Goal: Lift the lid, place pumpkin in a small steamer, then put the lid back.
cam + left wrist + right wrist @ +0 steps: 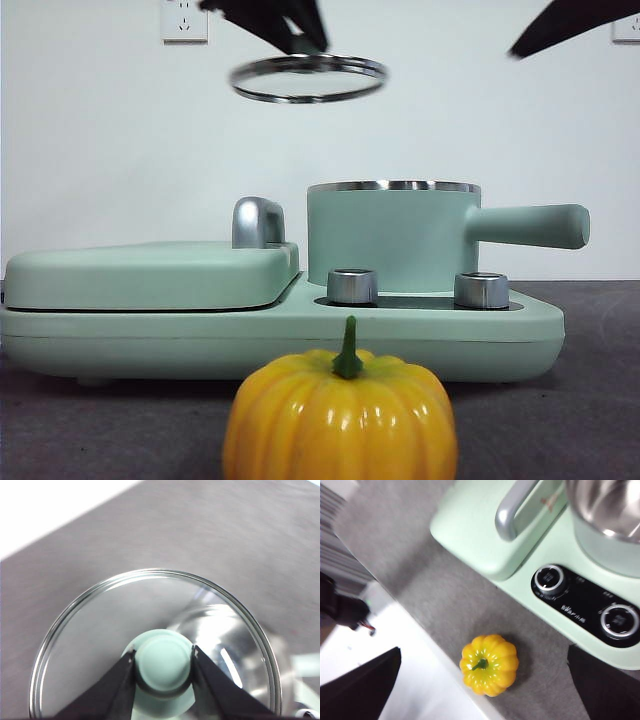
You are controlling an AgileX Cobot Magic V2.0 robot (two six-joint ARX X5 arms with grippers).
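The left hand (163,666) has its 2 black jaws closed against opposite sides of the mint-green knob of the lid (308,79), pinching it between them. In the front view this hand (300,40) reaches down from the top edge, left of centre, and carries the lid high in the air, tilted slightly. The right hand (485,680) hangs well above the table with its 2 jaws spread wide apart and nothing between them; in the front view it shows only as a dark tip (560,28) at the upper right corner.
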